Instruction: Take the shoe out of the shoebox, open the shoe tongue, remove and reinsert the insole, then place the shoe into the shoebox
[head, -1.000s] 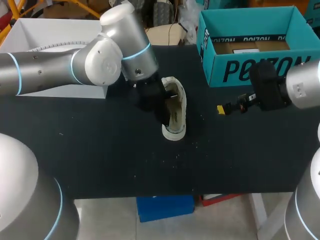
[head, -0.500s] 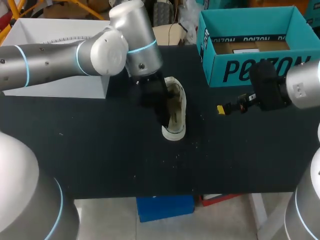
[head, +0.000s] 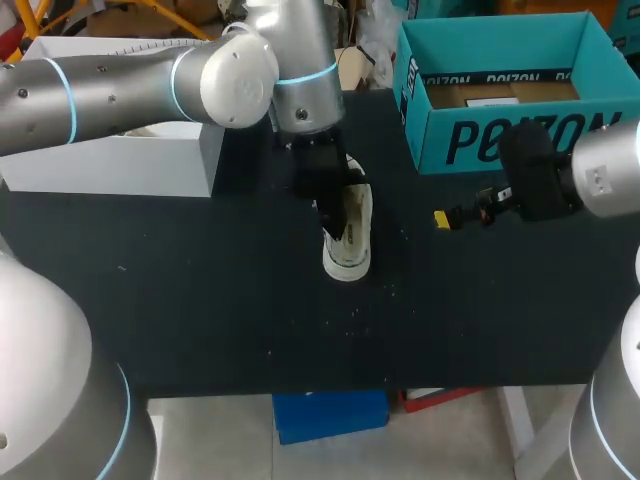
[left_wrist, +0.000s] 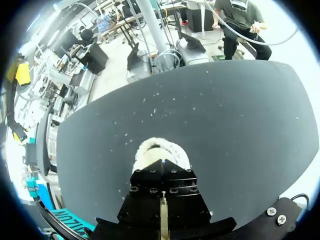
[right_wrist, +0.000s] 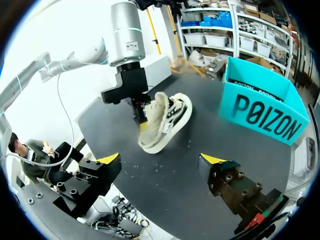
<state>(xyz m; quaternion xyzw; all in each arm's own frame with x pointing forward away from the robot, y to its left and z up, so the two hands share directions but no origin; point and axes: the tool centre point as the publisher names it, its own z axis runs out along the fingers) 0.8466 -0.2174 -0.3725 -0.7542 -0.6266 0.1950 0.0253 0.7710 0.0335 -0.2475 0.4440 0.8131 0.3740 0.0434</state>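
head view: my left arm (head: 150, 90) reaches past the middle, left gripper (head: 332, 212) down at the one shoe (head: 350, 250) mid-table (head: 200, 310); whether it grips, i cannot tell. one shoebox (head: 500, 140) sits at the back right corner. left wrist view: shoe's end ahead, open table to the far edge. right wrist view: right gripper (right_wrist: 161, 159) spread wide, shoe ahead.

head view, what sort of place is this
Probably a robotics lab test bench: the left arm and right arm hang over a black table, with a white shoe and a teal shoebox on it.
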